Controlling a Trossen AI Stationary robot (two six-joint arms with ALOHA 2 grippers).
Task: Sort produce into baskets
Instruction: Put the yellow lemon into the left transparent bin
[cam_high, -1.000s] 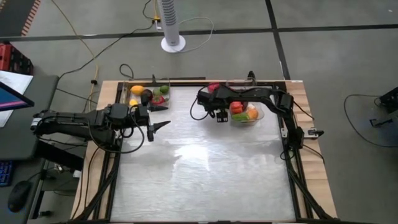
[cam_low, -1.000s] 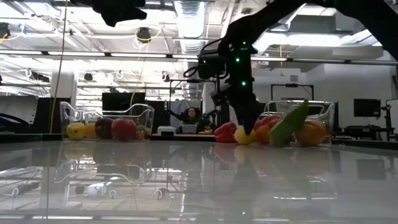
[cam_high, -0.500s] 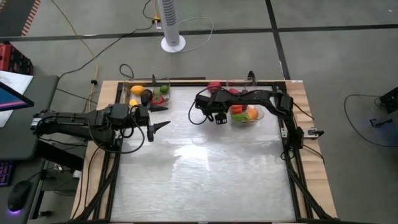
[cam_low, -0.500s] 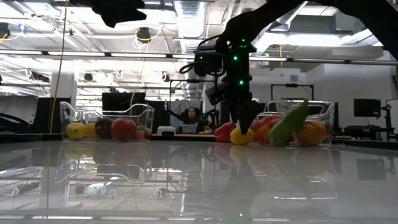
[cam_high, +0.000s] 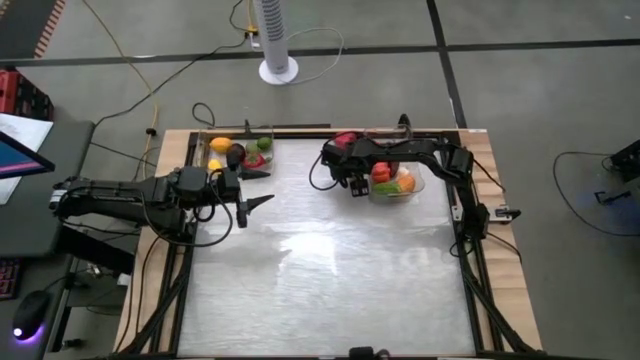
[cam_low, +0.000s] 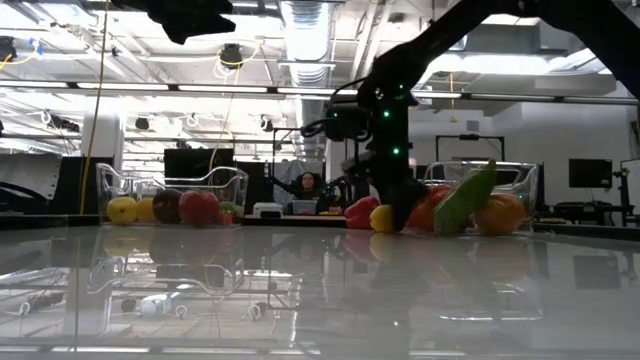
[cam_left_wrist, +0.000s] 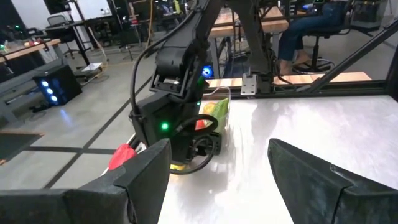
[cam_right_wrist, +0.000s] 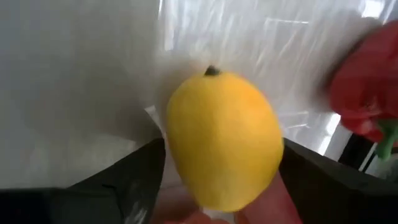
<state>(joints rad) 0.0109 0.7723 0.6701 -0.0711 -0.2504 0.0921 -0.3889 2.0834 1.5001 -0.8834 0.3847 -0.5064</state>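
Observation:
A yellow lemon (cam_right_wrist: 224, 137) lies on the table just left of the right basket (cam_high: 414, 189), a clear bin holding red, orange and green produce. My right gripper (cam_right_wrist: 222, 148) reaches steeply down over the lemon (cam_low: 383, 219) and is closing on it. The left basket (cam_high: 271, 148) at the far left holds lemons, a dark eggplant and red and green pieces. My left gripper (cam_high: 250, 203) hangs open above the table near that basket, holding nothing. My right gripper has the lemon between its two open fingers, one on each of its long sides (cam_right_wrist: 177, 149). The fingers come steeply from above, and the stem end (cam_right_wrist: 211, 71) points away from them. The lemon's underside is on the table.
A red pepper (cam_high: 345, 139) lies on the table by the far edge, close to the lemon and outside the right basket. The wide table in front of both baskets is bare. A person sits beyond the far edge (cam_low: 310, 187).
My right gripper has sunk lower over the lemon beside the right basket, so that its fingers now reach down around it. The lemon stays on the table.

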